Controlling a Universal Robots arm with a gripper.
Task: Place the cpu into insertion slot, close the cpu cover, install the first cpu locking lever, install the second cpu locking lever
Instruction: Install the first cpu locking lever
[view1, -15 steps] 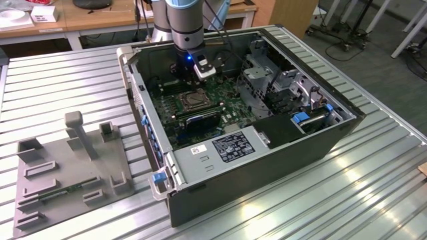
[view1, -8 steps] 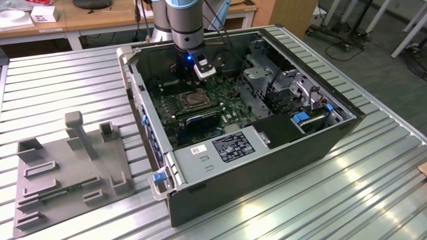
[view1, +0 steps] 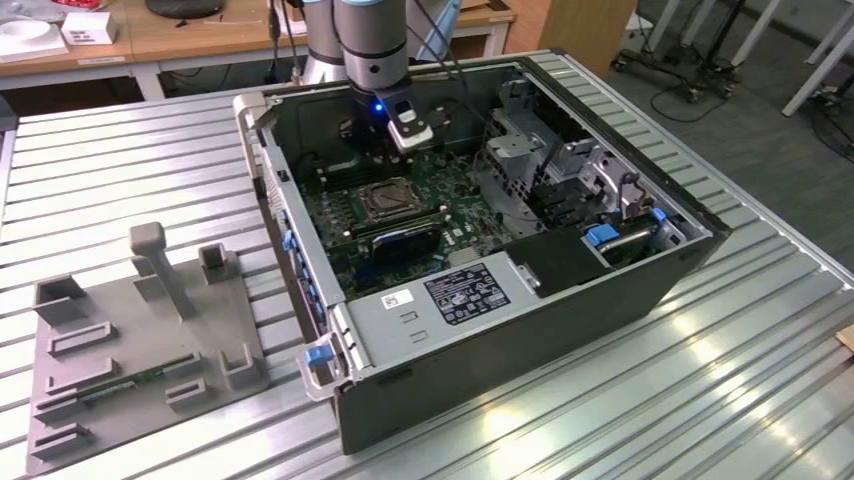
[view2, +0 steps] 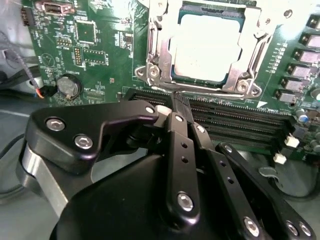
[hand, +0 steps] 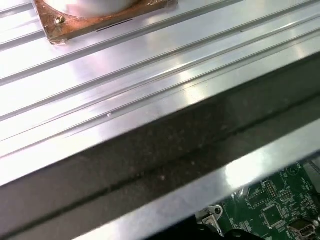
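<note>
- We see an open computer case (view1: 534, 330) lying on a ribbed metal table (view1: 747, 350).
- The arm (view1: 367, 45) reaches down into the case, its gripper (view1: 387, 140) hanging above the green board (view1: 447, 190), near the square insertion slot (view1: 388, 197).
- A grey fixture plate (view1: 134, 340) lies on the table toward the exterior view's left, well apart from the case.
</note>
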